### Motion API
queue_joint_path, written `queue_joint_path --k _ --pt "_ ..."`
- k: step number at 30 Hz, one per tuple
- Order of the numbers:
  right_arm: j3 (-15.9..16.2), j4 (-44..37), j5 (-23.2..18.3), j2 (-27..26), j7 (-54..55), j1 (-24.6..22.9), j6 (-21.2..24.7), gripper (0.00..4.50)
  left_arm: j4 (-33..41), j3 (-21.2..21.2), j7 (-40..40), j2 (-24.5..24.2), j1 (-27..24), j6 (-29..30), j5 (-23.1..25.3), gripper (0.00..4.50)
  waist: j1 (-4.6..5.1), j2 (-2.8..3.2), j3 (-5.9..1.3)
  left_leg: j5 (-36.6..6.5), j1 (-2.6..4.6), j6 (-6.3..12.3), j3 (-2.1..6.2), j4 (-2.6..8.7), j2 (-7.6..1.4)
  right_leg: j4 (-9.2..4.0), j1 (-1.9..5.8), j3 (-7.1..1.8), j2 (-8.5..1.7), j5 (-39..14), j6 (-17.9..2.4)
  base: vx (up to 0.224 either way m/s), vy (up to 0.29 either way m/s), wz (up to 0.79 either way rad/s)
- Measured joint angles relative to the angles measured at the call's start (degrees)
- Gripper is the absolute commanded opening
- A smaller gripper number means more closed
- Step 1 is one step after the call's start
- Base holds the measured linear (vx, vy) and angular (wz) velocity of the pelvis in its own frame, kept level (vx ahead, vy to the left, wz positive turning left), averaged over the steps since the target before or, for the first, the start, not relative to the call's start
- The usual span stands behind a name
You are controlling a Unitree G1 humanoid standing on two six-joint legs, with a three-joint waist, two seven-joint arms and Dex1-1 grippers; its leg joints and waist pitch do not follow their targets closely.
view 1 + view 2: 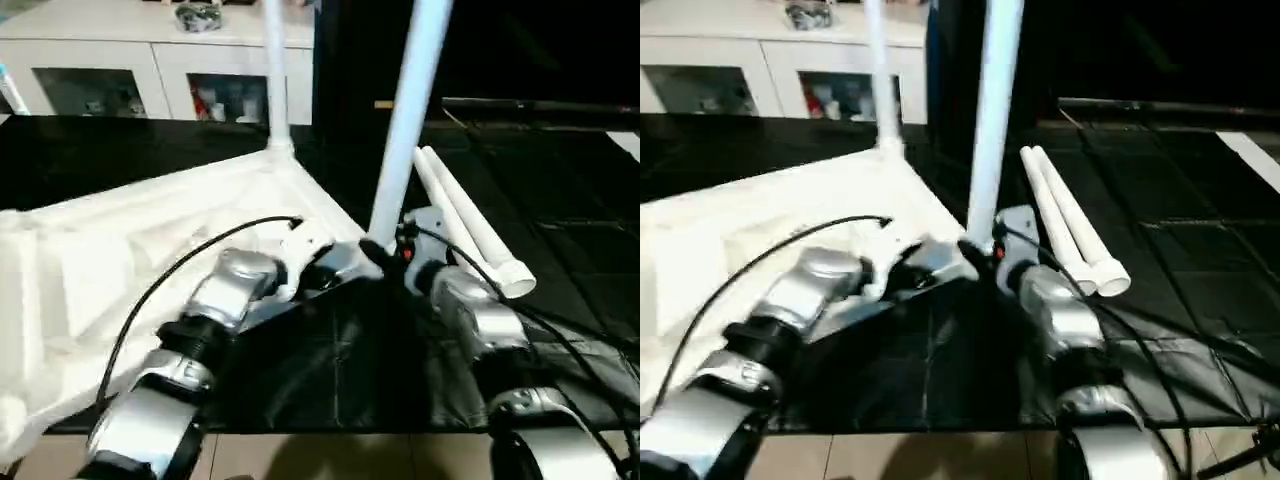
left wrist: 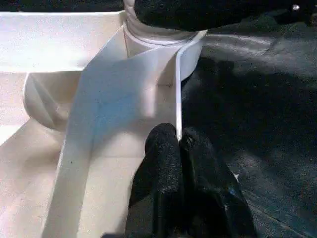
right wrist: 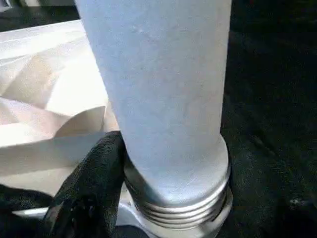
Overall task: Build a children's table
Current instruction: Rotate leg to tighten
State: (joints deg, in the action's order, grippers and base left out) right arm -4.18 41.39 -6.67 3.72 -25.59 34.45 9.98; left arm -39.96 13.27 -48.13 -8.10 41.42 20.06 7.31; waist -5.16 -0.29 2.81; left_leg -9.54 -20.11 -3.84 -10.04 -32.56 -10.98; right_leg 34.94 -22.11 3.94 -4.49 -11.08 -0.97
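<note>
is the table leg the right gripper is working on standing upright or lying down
Upright. The leg rises from the corner socket of the upside-down table, its ribbed base seated there, the right gripper at its foot. Two spare legs lie flat.

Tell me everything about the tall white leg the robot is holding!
The leg is a long, round, smooth white tube that looks like plastic. It stands almost upright, leaning a little, and its ridged base sits in the corner socket of the upside-down table top. The right hand grips its bottom, while the left hand pinches the frame wall nearby.
</note>
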Motion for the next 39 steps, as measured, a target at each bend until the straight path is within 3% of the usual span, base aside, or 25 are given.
queue_joint_path --k 8,9,14,17,25,34,39 --pt "1.3 -0.9 0.2 0.9 -4.5 -2.1 -4.2 3.92 0.8 1.4 -1.9 -2.6 0.0 -2.2 0.2 0.00 0.01 0.01 0.01 0.0 -0.25 -0.02 0.00 0.28 -0.02 -0.02 -0.28 0.04 0.05 0.0 0.0 0.000 0.000 0.00" --pt "1.8 -1.2 0.2 1.5 -5.8 -2.7 -4.9 4.18 0.8 1.6 -2.5 -3.2 0.0 -2.9 0.3 0.00 0.00 0.01 0.01 0.0 -0.30 -0.02 0.00 0.26 -0.02 -0.02 -0.30 0.04 0.05 0.0 0.0 0.000 0.000 0.00" --pt "3.2 -1.8 0.2 4.9 -12.6 -4.8 -7.1 4.42 0.8 2.6 -6.2 -5.9 -0.3 -7.2 0.4 0.00 -0.03 0.02 0.02 0.0 -0.50 -0.02 0.00 0.23 -0.02 -0.04 -0.47 0.03 0.05 0.0 0.0 0.000 0.000 0.00" --pt "3.8 -1.9 -0.2 9.1 -19.5 -5.9 -8.6 4.42 -0.2 3.0 -11.5 -8.2 -0.7 -13.2 -0.3 0.00 -0.57 0.08 0.06 0.0 -1.08 -0.01 0.01 0.11 -0.03 0.01 -0.97 0.06 0.05 0.0 0.0 0.000 0.000 0.00" --pt "7.0 -6.2 -3.0 17.4 -38.9 -6.2 -8.0 4.42 -3.8 4.7 -21.0 -11.8 -0.1 -21.6 -1.0 0.00 -1.54 0.13 0.09 0.0 -1.07 0.05 0.00 -0.07 -0.07 0.05 -0.92 0.07 0.05 0.0 0.0 0.000 0.000 0.00" --pt "12.1 -4.7 -1.6 18.8 -48.1 -3.7 -9.4 4.42 -6.0 6.9 -29.5 -14.1 1.0 -28.2 -0.9 0.00 -2.24 0.13 0.09 0.0 -1.04 0.04 0.00 -0.18 -0.09 0.12 -0.88 0.07 0.03 0.1 -0.1 0.000 0.000 0.00" --pt "12.9 -3.0 -1.6 17.5 -49.0 -2.0 -9.4 4.04 -6.1 7.5 -30.4 -14.0 1.1 -29.8 -0.9 0.00 -3.11 0.09 0.07 0.0 -1.04 0.04 -0.02 -0.19 -0.10 0.13 -0.89 0.07 0.03 0.1 -0.1 0.000 0.000 0.00"
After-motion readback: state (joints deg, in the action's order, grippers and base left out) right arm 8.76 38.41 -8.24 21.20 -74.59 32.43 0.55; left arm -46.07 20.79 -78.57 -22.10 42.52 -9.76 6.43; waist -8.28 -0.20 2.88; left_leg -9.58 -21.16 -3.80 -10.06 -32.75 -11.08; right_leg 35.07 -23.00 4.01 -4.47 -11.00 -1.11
